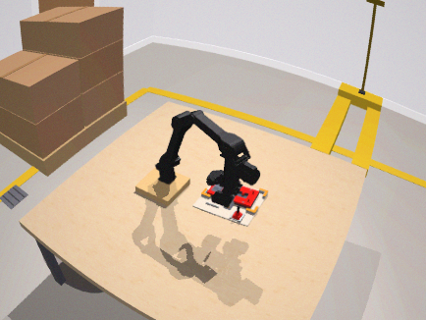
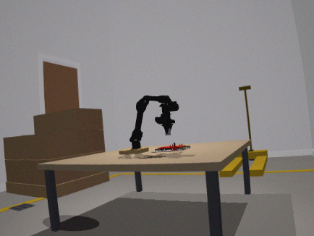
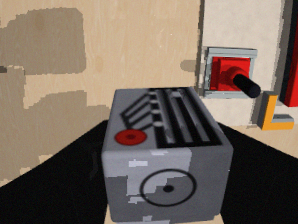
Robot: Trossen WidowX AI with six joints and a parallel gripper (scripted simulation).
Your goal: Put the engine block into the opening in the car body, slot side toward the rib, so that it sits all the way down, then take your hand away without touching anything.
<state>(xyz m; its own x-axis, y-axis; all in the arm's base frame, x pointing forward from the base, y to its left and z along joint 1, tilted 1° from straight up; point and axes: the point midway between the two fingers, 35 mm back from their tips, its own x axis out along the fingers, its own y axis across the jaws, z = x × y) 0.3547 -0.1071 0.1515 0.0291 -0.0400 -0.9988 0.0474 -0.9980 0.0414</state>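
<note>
"What do we have from the largest down?"

"Our pale wooden table with dark legs [image 1: 304, 206] [image 2: 119, 166] [image 3: 140, 30]. The exterior view gives us its legs in full, while the top view shows us its broad surface. Beyond it stands a stack of brown cardboard boxes [image 1: 100, 61] [image 2: 74, 121]; the wrist view shows us none of it."

"And our arm?"

"The black jointed arm [image 1: 211, 129] [image 2: 139, 123] arches over from its base. From the top we see it covering part of the white flat board [image 1: 203, 207] [image 3: 215, 20] and the red car body [image 1: 251, 196] [image 2: 168, 148] on it. Only the exterior view lets us see air below the black gripper [image 1: 223, 198] [image 2: 168, 127] [image 3: 167, 160]."

"Is our claw apart or together?"

"Clamped on the grey boxy engine block [image 2: 168, 133] [image 3: 170, 185]. The wrist view shows us its black slots, red round cap and ringed front face; the top view hides it behind the arm. So we have the block aloft, above the board's height and out of the opening."

"Anything smaller?"

"A small red square piece with a black stick [image 1: 238, 215] [image 3: 231, 74]. Up close, we find it inside a grey square frame, near an orange corner bracket [image 1: 252, 210] [image 3: 270, 112]."
</note>
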